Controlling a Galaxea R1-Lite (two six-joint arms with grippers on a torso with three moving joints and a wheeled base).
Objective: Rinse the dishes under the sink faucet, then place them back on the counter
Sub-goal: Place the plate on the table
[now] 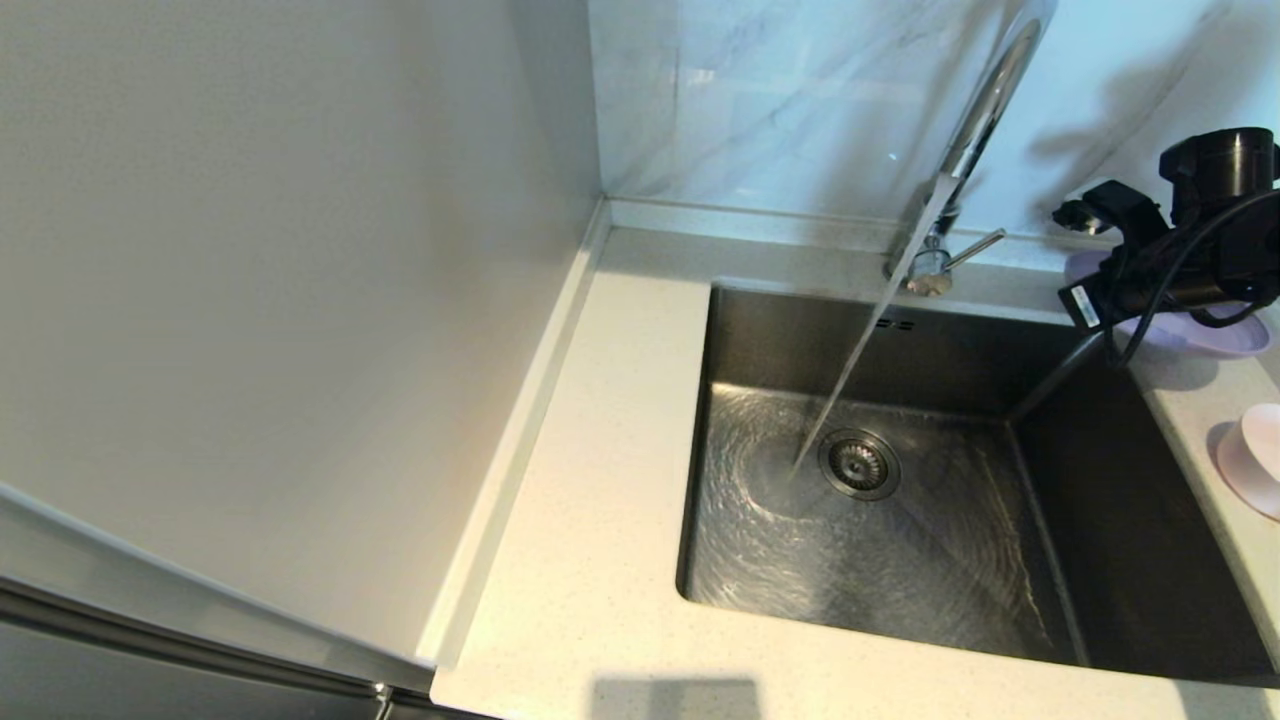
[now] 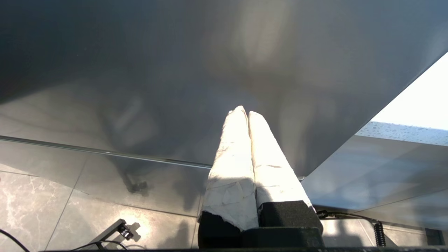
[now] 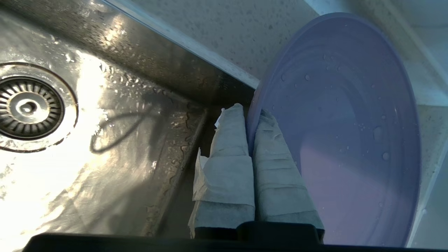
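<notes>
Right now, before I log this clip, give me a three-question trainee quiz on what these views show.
1. True or false: water is running from the faucet into the sink.
2. Which dish does the right pincer grip: A) lilac plate, B) pink dish, C) neither?
3. Fill in: the left pincer is ____, holding nothing.

Key: 1 true; 2 A, pinched at its rim beside the sink's right edge; 3 shut.
</notes>
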